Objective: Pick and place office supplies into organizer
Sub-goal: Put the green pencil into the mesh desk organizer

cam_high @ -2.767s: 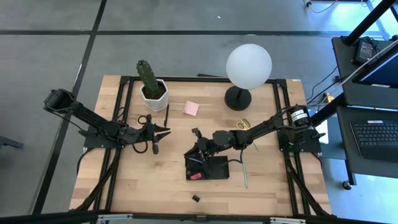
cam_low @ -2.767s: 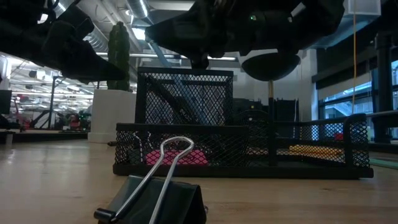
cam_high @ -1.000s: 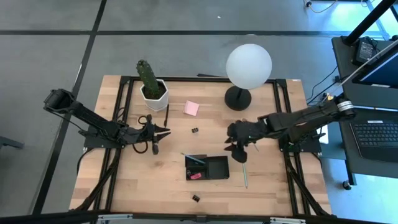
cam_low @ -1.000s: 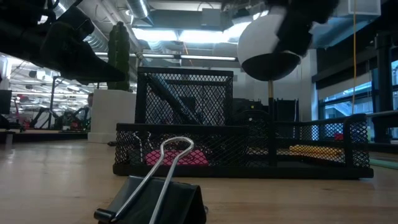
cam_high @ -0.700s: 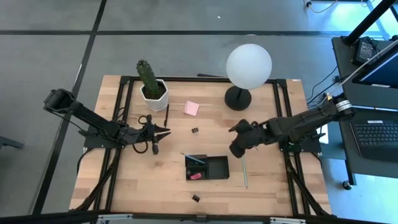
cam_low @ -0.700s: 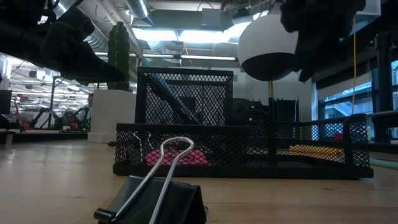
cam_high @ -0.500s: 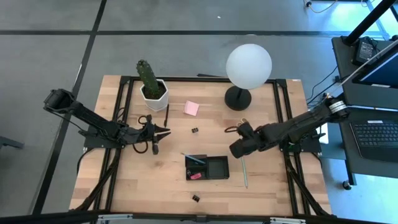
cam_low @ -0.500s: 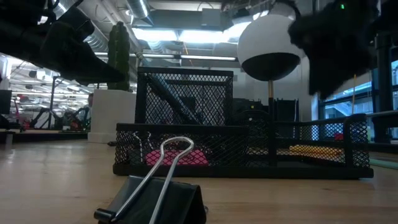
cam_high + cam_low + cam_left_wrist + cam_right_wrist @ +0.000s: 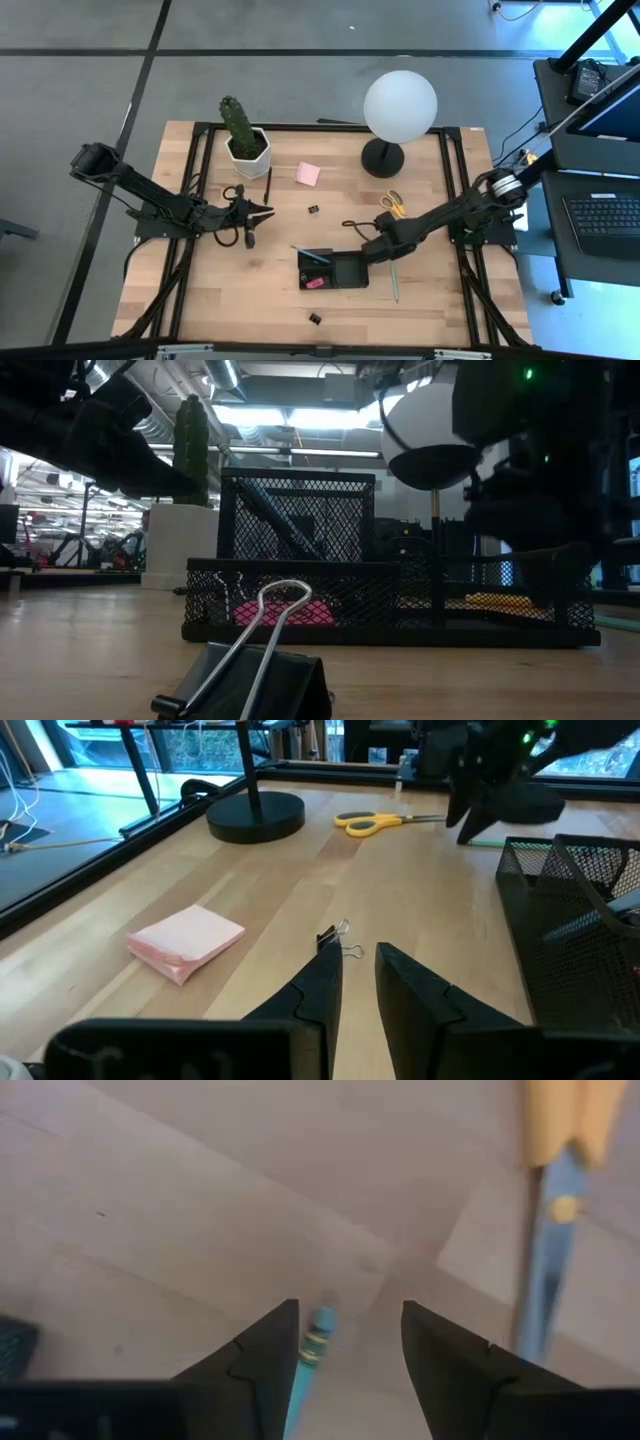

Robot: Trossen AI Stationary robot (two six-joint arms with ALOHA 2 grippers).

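Over the pencil (image 9: 394, 282), right of the organizer (image 9: 333, 269), the right gripper (image 9: 378, 250) hangs with fingers spread and empty.
Its wrist view shows the pencil's end (image 9: 318, 1333) between the spread fingers (image 9: 262, 1358), scissors (image 9: 555, 1200) beside it. On the table's left side the left gripper (image 9: 262, 210) waits, its fingers a narrow gap apart, holding nothing. A pink eraser (image 9: 313, 283) lies inside the organizer; sticky notes (image 9: 307, 174) and one clip (image 9: 313, 209) lie farther back, another clip (image 9: 314, 319) at the near edge.
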